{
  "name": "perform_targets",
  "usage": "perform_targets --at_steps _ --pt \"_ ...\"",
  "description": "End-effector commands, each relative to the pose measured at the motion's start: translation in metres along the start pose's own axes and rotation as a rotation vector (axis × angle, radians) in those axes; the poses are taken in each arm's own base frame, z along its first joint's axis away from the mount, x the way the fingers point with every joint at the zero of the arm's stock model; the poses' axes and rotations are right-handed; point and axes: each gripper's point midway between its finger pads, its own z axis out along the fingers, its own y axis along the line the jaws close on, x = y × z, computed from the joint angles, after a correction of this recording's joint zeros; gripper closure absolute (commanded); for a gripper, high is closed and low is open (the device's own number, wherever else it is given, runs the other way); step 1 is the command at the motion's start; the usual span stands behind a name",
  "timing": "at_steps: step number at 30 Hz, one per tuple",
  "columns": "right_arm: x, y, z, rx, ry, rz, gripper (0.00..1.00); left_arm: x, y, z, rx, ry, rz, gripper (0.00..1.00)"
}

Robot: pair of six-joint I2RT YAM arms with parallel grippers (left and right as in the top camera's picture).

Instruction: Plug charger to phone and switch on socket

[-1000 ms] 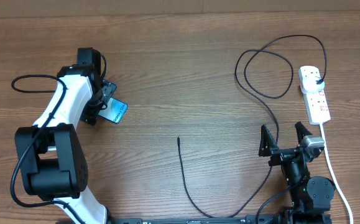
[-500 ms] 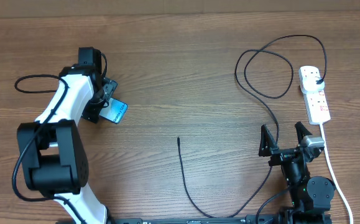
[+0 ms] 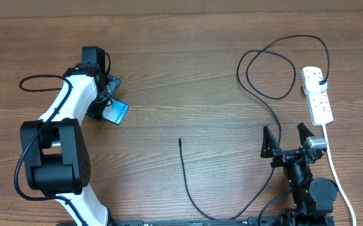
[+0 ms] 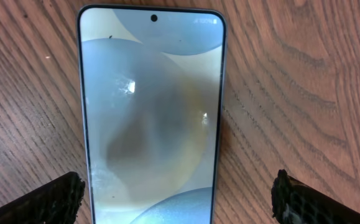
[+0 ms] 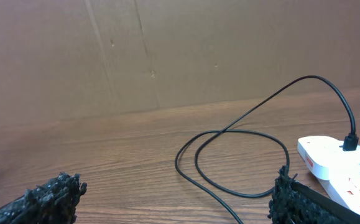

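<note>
Overhead, I see my left gripper (image 4: 180, 202) spread wide above the phone (image 4: 152, 112), which lies flat at the table's (image 3: 187, 75) left, holding nothing. My right gripper (image 3: 287, 140) gapes empty near the socket (image 3: 317, 95), with the charger (image 3: 266, 94) tip loose mid-table.

Wooden tabletop (image 3: 187, 75) open at centre; thin black charger cable (image 3: 182, 154) snakes near-centre, loops beside white power strip (image 3: 317, 94) far right.

The brown wooden table (image 3: 187, 75) is matt and finely grained. The slim phone with a pale blue screen (image 4: 152, 112) has glossy, reflective glass. The long thin black cable (image 3: 184, 164) looks smooth and rubbery. The white elongated power strip (image 3: 318, 95) is smooth, slightly shiny plastic. The left gripper (image 4: 180, 202) has rough, grid-textured black pads (image 4: 55, 200). The brown cardboard wall (image 5: 167, 50) is matt.
</note>
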Motion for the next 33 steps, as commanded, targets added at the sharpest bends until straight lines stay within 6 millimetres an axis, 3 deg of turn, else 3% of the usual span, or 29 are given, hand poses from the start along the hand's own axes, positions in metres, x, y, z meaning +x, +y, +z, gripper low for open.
perform_targets --at_steps 1,14,25,33 --pt "0.002 -0.001 0.000 0.004 -0.003 0.000 0.00 0.005 -0.001 0.006 -0.008 0.014 0.006 0.00" --pt "0.002 -0.001 0.000 0.004 -0.003 0.000 0.00 0.005 0.001 0.004 -0.020 0.014 -0.009 0.00" --pt "0.002 -0.001 0.000 0.004 -0.003 0.000 0.00 -0.012 -0.005 -0.019 -0.049 -0.031 -0.024 0.00" --pt "0.002 -0.001 0.000 0.004 -0.003 0.000 0.00 -0.004 -0.003 0.000 -0.110 -0.001 -0.016 0.00"
